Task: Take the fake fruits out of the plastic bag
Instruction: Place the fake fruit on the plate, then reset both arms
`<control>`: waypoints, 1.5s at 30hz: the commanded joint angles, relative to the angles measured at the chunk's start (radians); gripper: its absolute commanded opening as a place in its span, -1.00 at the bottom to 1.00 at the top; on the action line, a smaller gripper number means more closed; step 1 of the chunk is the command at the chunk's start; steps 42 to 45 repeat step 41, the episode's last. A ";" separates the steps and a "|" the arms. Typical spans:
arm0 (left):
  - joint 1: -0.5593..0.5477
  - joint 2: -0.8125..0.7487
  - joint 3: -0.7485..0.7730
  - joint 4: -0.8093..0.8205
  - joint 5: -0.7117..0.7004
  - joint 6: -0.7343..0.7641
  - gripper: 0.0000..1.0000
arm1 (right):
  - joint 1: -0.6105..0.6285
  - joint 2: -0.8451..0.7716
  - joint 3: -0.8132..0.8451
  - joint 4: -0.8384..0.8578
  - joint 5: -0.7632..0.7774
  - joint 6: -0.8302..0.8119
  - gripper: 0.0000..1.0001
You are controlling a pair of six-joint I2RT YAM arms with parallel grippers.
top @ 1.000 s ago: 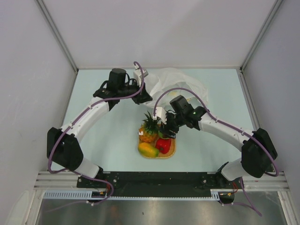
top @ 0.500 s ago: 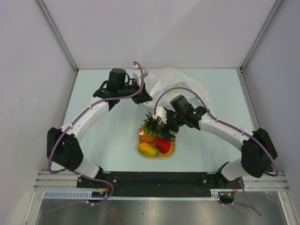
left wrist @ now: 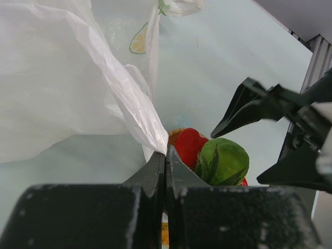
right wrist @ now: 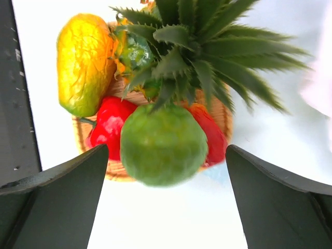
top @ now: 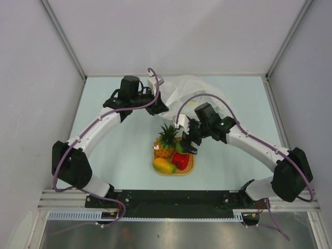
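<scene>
My right gripper [top: 188, 144] hangs wide open over the green piece [right wrist: 163, 145], set among the fake fruits [top: 165, 149] on the woven mat [top: 191, 167] — seemingly the last placing. Left gripper [left wrist: 165, 153] pinches the plastic bag [left wrist: 57, 78] at its edge; next, I check that the bag is empty.

One spiky-crowned plastic pineapple [top: 165, 147], one yellow-green mango [top: 164, 166], two glossy red pieces [top: 180, 160], one round green fruit [right wrist: 163, 145] (five altogether), one translucent white bag [top: 199, 86].

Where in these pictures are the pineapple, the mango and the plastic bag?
pineapple [top: 164, 150]: top external view, on its orange-yellow body, below the green crown.
mango [right wrist: 85, 62]: right wrist view, on the yellow middle of its skin.
plastic bag [left wrist: 52, 78]: left wrist view, on its crinkled white side.
</scene>
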 commanded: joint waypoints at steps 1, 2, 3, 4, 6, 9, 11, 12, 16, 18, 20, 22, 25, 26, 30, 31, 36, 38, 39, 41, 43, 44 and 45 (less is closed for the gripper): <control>0.006 -0.020 -0.006 0.021 0.014 0.001 -0.99 | -0.053 -0.129 0.023 -0.046 -0.112 0.024 0.99; 0.005 -0.017 -0.003 0.023 0.016 -0.001 -1.00 | -0.059 -0.143 0.029 -0.072 -0.121 0.030 0.99; 0.005 -0.014 -0.001 0.021 0.017 -0.001 -0.99 | -0.070 -0.156 0.034 -0.085 -0.129 0.042 0.99; 0.006 -0.006 0.004 0.023 0.016 -0.004 -0.99 | -0.075 -0.179 0.044 -0.094 -0.132 0.052 0.99; 0.005 0.001 0.026 0.013 0.013 -0.002 -0.99 | -0.110 -0.199 0.046 -0.102 -0.121 0.102 0.99; 0.006 0.017 0.083 -0.009 -0.007 0.022 -0.99 | -0.188 -0.206 0.046 -0.051 -0.097 0.266 0.99; 0.014 0.030 0.150 -0.034 -0.029 0.043 -0.99 | -0.297 -0.191 0.046 0.005 -0.077 0.349 0.99; 0.017 0.035 0.180 -0.064 -0.038 0.065 -0.99 | -0.340 -0.188 0.046 0.029 -0.037 0.395 0.99; 0.071 0.032 0.315 -0.109 -0.125 0.093 0.05 | -0.525 -0.182 0.049 0.185 0.061 0.608 0.99; 0.098 0.017 0.343 -0.091 -0.191 0.097 0.99 | -0.610 -0.174 0.061 0.217 0.150 0.671 1.00; 0.149 -0.008 0.347 -0.083 -0.220 0.096 0.99 | -0.639 -0.176 0.072 0.218 0.291 0.725 0.99; 0.208 -0.028 0.343 -0.089 -0.231 0.090 1.00 | -0.642 -0.193 0.075 0.187 0.371 0.728 0.98; 0.295 -0.083 0.279 -0.100 -0.230 0.062 1.00 | -0.645 -0.216 0.090 0.084 0.446 0.711 1.00; 0.315 -0.104 0.245 -0.086 -0.228 0.038 1.00 | -0.648 -0.220 0.094 0.054 0.480 0.716 0.99; 0.391 -0.279 0.041 -0.042 -0.231 0.019 1.00 | -0.648 -0.260 0.097 -0.112 0.546 0.730 0.99; 0.402 -0.310 -0.042 -0.036 -0.254 0.024 1.00 | -0.650 -0.277 0.097 -0.135 0.555 0.728 0.99; 0.407 -0.451 -0.217 -0.031 -0.337 0.010 0.99 | -0.650 -0.329 0.097 -0.242 0.589 0.776 1.00; 0.410 -0.474 -0.272 -0.030 -0.328 -0.010 1.00 | -0.655 -0.358 0.095 -0.252 0.556 0.796 0.99; 0.419 -0.499 -0.289 -0.023 -0.311 -0.010 0.99 | -0.656 -0.363 0.095 -0.255 0.545 0.802 0.99; 0.419 -0.519 -0.326 -0.008 -0.294 -0.042 0.99 | -0.659 -0.366 0.092 -0.256 0.520 0.797 0.99; 0.419 -0.519 -0.326 -0.008 -0.294 -0.042 0.99 | -0.659 -0.366 0.092 -0.256 0.520 0.797 0.99; 0.419 -0.519 -0.326 -0.008 -0.294 -0.042 0.99 | -0.659 -0.366 0.092 -0.256 0.520 0.797 0.99; 0.419 -0.519 -0.326 -0.008 -0.294 -0.042 0.99 | -0.659 -0.366 0.092 -0.256 0.520 0.797 0.99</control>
